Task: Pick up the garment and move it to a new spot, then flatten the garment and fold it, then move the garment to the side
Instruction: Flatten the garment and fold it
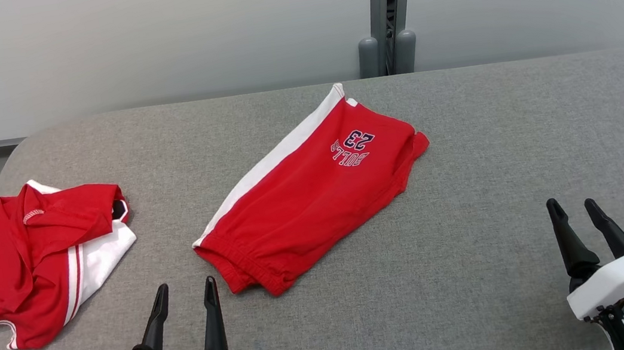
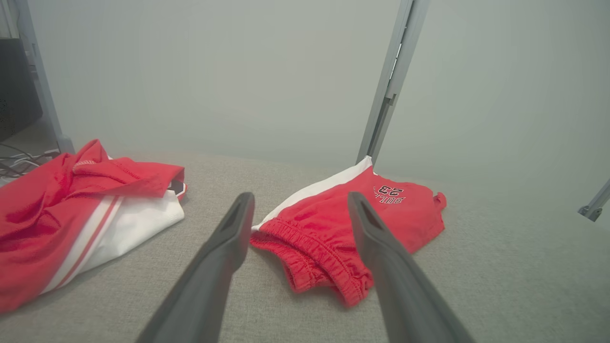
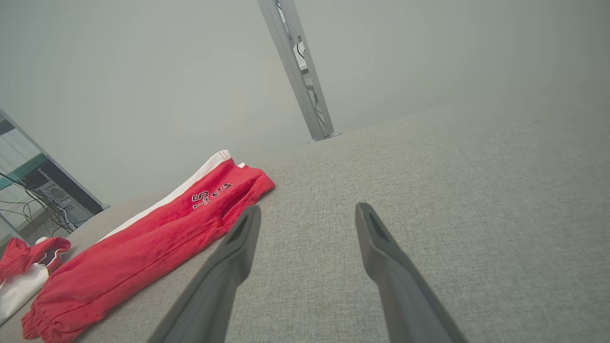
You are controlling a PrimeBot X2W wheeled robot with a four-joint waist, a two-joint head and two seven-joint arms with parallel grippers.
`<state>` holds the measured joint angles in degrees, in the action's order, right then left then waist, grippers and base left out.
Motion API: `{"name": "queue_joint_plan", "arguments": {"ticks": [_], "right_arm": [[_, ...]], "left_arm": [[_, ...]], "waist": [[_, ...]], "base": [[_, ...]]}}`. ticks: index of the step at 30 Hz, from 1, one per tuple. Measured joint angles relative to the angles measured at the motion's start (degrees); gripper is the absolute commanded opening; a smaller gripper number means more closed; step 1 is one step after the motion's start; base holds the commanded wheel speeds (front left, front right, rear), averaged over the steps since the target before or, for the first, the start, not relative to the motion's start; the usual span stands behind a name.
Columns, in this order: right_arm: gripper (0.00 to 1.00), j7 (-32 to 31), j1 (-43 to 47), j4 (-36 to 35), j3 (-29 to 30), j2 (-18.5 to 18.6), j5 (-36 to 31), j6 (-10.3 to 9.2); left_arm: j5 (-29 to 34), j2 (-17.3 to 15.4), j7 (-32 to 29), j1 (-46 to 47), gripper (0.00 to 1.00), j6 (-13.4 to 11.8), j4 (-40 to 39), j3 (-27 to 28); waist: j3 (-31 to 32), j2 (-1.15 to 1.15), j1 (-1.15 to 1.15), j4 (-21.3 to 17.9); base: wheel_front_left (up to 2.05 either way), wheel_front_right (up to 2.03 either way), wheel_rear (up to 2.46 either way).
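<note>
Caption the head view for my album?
Red shorts on a grey table, open left gripper and right gripper nearby, second garment at left.

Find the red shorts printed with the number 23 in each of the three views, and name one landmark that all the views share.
Head view: the red shorts lie in the middle of the picture, waistband nearest the robot.
Left wrist view: the shorts are right of centre, waistband toward the camera.
Right wrist view: the shorts stretch across the lower left.
Shared landmark: the grey metal post standing just behind the shorts' far end.
</note>
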<state>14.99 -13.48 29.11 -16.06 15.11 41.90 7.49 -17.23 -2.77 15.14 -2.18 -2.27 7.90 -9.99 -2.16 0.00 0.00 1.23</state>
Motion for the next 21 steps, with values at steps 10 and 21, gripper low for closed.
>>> {"name": "queue_joint_plan", "arguments": {"ticks": [10,21], "right_arm": [[1.00,-0.01,0.21,0.05,-0.16,-0.73,0.19,0.00],[1.00,-10.82,-9.99,7.76,-3.54,-2.75,11.45,0.00]], "left_arm": [[-0.44,-0.01,0.00,0.01,1.00,-0.05,0.10,-0.69],[-1.12,-0.01,0.00,1.84,1.00,0.51,1.31,-3.60]], "waist": [[0.07,0.00,0.00,0.63],[-3.32,0.00,0.00,3.56]], "base": [[0.00,0.00,0.00],[0.00,0.00,0.00]]}}
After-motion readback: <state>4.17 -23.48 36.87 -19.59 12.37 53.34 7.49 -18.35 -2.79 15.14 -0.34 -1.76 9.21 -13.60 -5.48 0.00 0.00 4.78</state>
